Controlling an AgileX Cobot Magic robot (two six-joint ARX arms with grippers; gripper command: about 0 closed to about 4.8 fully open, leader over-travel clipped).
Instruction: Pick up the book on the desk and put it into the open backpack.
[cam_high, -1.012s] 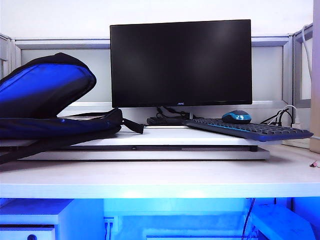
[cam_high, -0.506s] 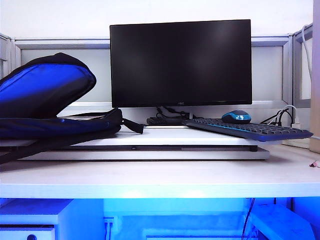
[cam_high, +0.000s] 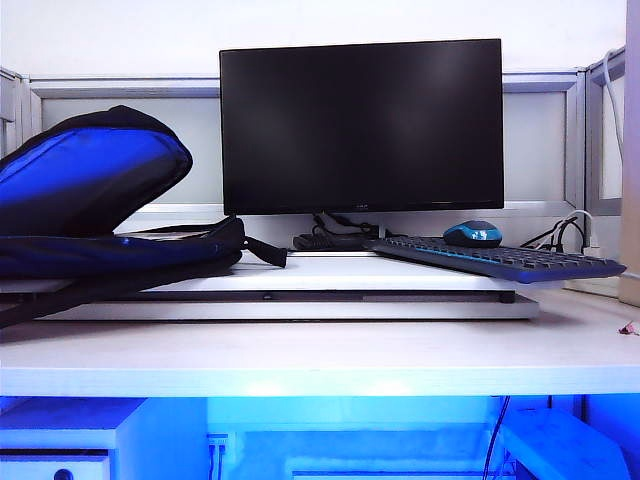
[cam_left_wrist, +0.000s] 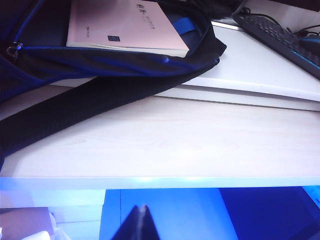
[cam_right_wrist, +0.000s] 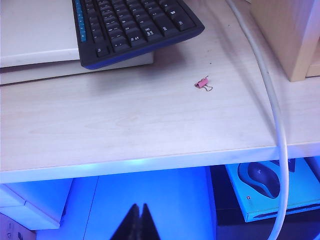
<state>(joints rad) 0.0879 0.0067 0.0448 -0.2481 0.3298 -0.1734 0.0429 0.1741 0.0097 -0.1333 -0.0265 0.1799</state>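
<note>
Nearest the cameras, below the front edge of the desk (cam_left_wrist: 165, 145), both grippers hang over blue-lit floor space: the left gripper (cam_left_wrist: 141, 222) shows only its dark fingertips pressed together with nothing between them, and the right gripper (cam_right_wrist: 137, 222) is likewise closed tight and empty, on the right side short of the desk edge. Just past that edge on the right, a small pink binder clip (cam_right_wrist: 202, 83) lies on the bare wood-grain top, and a pale cable (cam_right_wrist: 272, 105) curves across the desk and down over the front. Farther in, the raised white platform board (cam_high: 300, 290) carries a dark keyboard (cam_high: 495, 258) whose near corner overhangs it, with a blue mouse (cam_high: 473, 233) behind. On the left the backpack (cam_high: 95, 215) sprawls across the board, its black strap trailing onto the desk, its flap propped open to show blue lining. Inside it lies the book (cam_left_wrist: 122, 25), flat, its pale pinkish cover facing up. At the back stands a dark monitor (cam_high: 362, 125).
</note>
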